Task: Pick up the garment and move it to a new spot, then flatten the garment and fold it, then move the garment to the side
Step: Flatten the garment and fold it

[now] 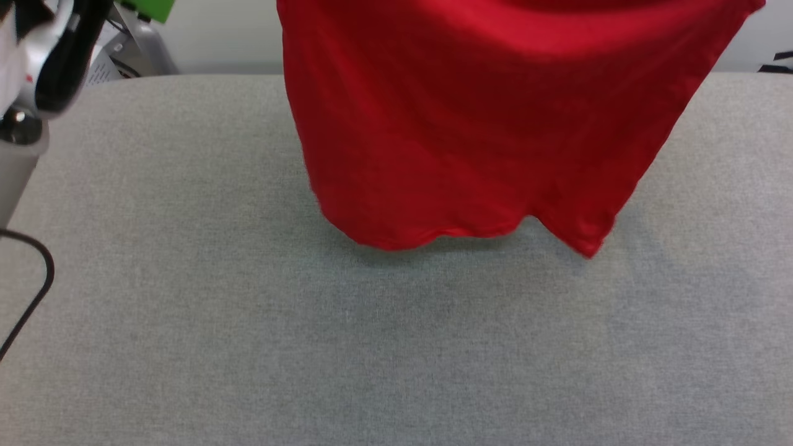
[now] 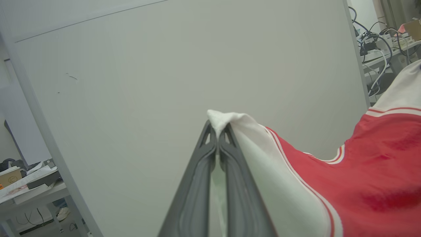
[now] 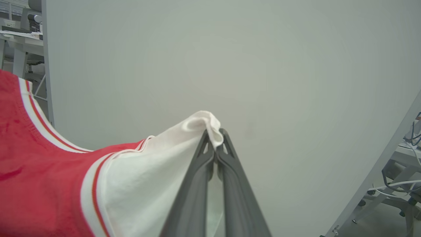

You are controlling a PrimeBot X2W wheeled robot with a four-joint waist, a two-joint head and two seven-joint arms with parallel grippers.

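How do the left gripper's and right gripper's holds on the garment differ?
The garment trails right of the left gripper in its wrist view, left of the right gripper in its own. The white tuft stands above the left gripper's tips but curls over the right gripper's. Both pinch white sleeve fabric.

Quantities: one garment (image 1: 471,124); two grippers, namely left gripper (image 2: 217,131) and right gripper (image 3: 214,138); one grey table (image 1: 248,347); one black cable (image 1: 38,294).

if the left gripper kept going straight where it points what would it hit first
Beyond the garment pinched in its tips, the left gripper points at the pale panel; that is likely first, though its distance is unclear.
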